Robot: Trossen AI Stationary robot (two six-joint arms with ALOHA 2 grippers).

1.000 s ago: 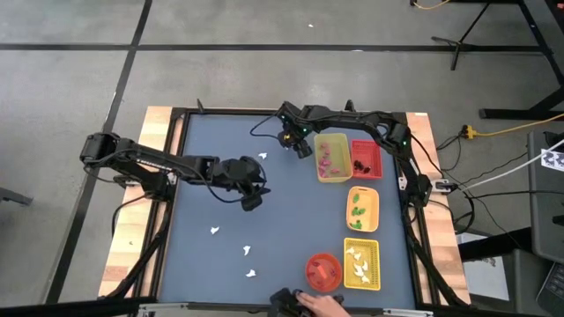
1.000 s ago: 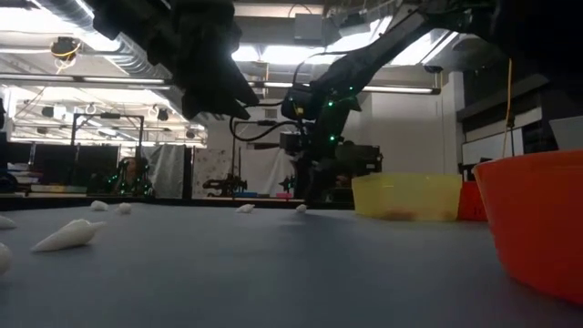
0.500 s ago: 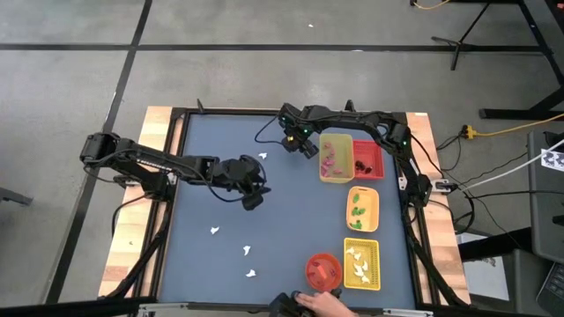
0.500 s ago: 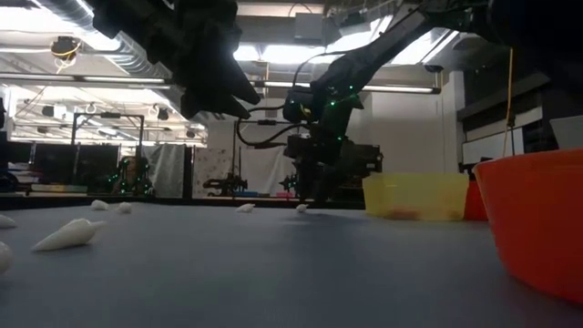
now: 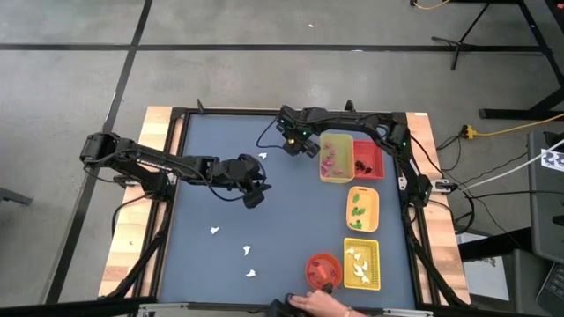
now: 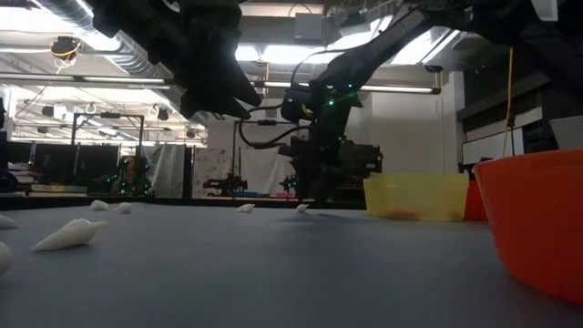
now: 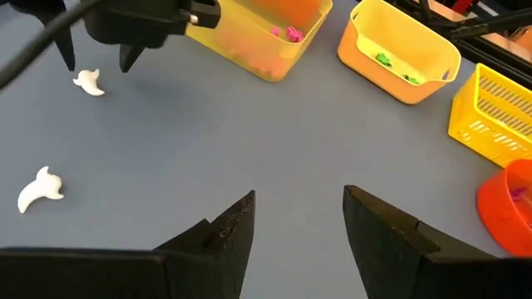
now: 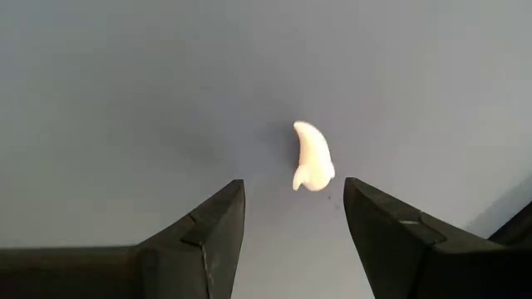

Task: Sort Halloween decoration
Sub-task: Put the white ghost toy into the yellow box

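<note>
Right end effector (image 8: 287, 218), fingers apart, hovers over a small white ghost-shaped plastic piece (image 8: 312, 156) near the blue worktop's (image 5: 291, 220) far edge; descending off-centre could flick it away. Left end effector (image 7: 295, 223) waits open mid-worktop.

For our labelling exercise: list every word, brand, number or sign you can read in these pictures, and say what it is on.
None can be read. The trays, the bowl and both arms carry no legible text. A black-and-white patterned marker at the high view's right edge is too small to make out.
</note>
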